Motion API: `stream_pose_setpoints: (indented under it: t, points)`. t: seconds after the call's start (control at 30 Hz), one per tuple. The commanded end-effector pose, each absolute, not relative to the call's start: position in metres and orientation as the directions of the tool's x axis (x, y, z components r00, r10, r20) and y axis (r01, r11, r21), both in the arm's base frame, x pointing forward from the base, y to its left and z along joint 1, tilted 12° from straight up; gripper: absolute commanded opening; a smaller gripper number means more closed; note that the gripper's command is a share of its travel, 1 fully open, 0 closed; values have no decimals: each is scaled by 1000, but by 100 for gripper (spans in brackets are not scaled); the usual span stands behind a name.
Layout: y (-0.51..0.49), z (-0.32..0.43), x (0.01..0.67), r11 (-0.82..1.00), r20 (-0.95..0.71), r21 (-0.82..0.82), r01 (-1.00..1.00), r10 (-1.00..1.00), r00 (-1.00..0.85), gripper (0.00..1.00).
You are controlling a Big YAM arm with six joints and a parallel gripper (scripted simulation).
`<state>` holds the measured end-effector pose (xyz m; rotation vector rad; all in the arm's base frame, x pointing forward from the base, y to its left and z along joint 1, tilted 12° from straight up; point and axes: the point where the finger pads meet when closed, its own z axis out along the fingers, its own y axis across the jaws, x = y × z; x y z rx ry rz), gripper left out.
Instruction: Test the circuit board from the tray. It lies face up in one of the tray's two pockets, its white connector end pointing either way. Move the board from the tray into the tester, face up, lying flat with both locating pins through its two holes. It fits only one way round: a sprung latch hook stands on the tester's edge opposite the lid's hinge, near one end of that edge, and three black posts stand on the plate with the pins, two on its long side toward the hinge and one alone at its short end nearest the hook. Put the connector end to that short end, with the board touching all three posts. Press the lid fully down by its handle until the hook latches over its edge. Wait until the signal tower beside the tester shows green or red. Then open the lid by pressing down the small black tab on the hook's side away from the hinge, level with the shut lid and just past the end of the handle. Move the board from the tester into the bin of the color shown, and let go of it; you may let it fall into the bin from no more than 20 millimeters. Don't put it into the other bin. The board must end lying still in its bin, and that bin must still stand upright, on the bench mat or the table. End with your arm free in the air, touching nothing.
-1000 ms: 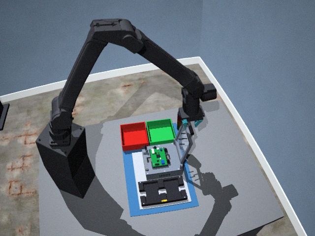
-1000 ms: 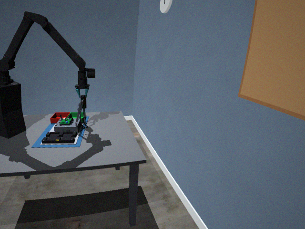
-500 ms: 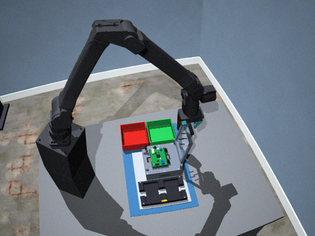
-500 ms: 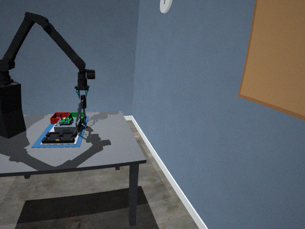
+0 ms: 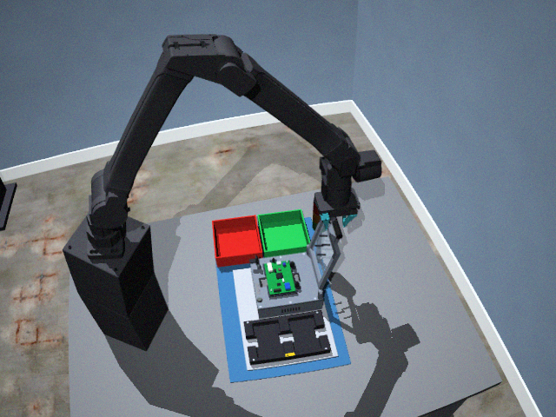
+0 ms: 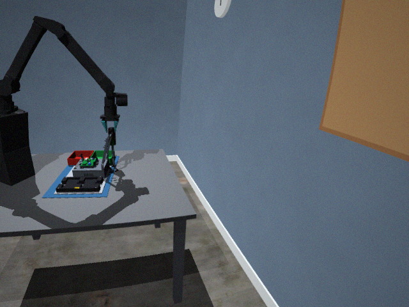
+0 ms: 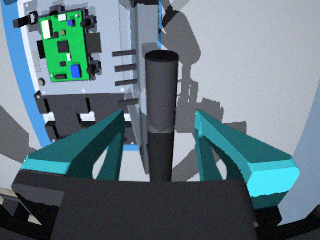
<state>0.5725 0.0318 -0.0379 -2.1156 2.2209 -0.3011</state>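
The green circuit board [image 5: 280, 278] [image 6: 88, 162] [image 7: 64, 50] lies face up on the grey tester's plate [image 5: 307, 269], its white connector end toward the bins. The tester's lid [image 5: 324, 256] [image 6: 107, 152] stands raised, nearly upright, on the right side. Its dark round handle [image 7: 162, 94] [image 6: 112, 135] points up between my teal fingers. My gripper [image 5: 335, 221] [image 6: 110, 126] [image 7: 159, 118] is half open, straddling the top of the handle with a gap on each side. The black tray [image 5: 251, 333] [image 6: 79, 185] in front of the tester holds no board.
A red bin [image 5: 235, 242] [image 6: 77, 157] and a green bin [image 5: 282, 233] [image 6: 99, 153] stand side by side behind the tester on the blue mat [image 5: 224, 314]. The arm's black base [image 5: 108, 278] stands at the left. The table's edge runs along the right.
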Motion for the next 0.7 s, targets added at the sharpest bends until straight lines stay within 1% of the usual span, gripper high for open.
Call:
stream_pose_setpoints:
  t: [0.0,0.67]
  points:
    - [28,-37,579,42,87,-190,-981,-994,-59,48]
    - [29,-19,589,42,84,-217,-975,-995,-62,48]
